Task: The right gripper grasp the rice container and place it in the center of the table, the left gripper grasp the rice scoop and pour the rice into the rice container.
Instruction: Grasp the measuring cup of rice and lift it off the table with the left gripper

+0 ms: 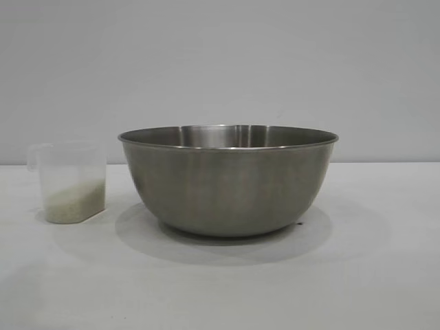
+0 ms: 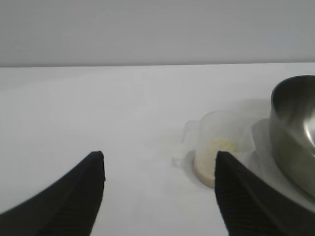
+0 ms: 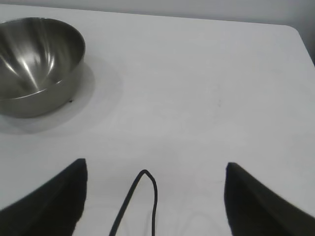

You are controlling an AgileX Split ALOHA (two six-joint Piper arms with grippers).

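Observation:
The steel rice container (image 1: 228, 180) stands upright on the white table (image 1: 220, 289), near the middle of the exterior view. It also shows in the left wrist view (image 2: 295, 128) and in the right wrist view (image 3: 37, 64), empty inside. The clear rice scoop (image 1: 69, 182) stands upright to the bowl's left, with white rice (image 1: 72, 203) in its bottom. My left gripper (image 2: 160, 160) is open and empty above the table, short of the scoop (image 2: 221, 150). My right gripper (image 3: 156, 167) is open and empty, well away from the bowl. Neither gripper shows in the exterior view.
A black cable loop (image 3: 142, 196) hangs between the right gripper's fingers. The table's far edge meets a plain grey wall (image 1: 220, 62). The table's corner (image 3: 295, 29) shows in the right wrist view.

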